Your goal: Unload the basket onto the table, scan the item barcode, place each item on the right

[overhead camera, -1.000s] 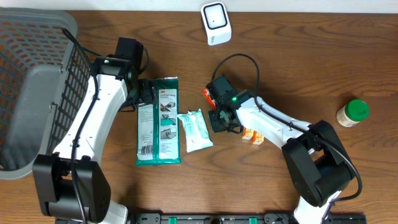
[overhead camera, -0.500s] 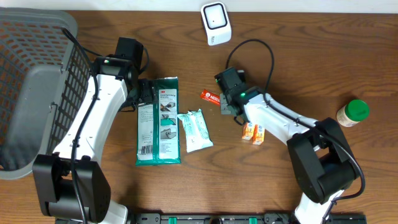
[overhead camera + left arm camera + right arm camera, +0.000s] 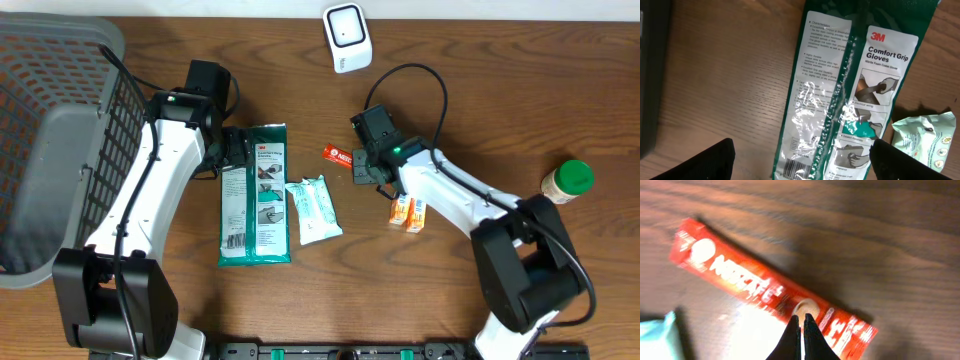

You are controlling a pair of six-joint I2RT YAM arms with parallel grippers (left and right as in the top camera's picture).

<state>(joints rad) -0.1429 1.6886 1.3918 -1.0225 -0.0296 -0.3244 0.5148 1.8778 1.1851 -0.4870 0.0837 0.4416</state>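
Right gripper (image 3: 801, 322): fingers pressed together, nothing clamped between them. In the right wrist view the tips lie over the lower edge of the red sachet (image 3: 770, 287); whether they touch it cannot be determined. Directions below take the top edge of the overhead view as 12 o'clock. The sachet lies flat on the table (image 3: 480, 80) near centre, long axis running roughly 10 to 4 o'clock, printed face up. The right arm reaches it from 4 o'clock. The white scanner (image 3: 346, 37) stands at 12 o'clock from the sachet, well apart, near the table's far edge. Two small orange boxes (image 3: 407, 213) sit side by side at 4 o'clock from the sachet, beside the right arm. A green-capped bottle (image 3: 568, 182) stands at 3 o'clock, well apart. A pale green wipes pack (image 3: 314, 208) lies at 7 o'clock from the sachet, and a long green glove pack (image 3: 255, 195) lies just beside the wipes at their 9 o'clock. Left gripper (image 3: 800, 165): fingers spread wide, holding nothing, positioned over the 9 o'clock edge of the glove pack near its upper end. A wire basket (image 3: 50, 130) occupies the table's 9 o'clock side.
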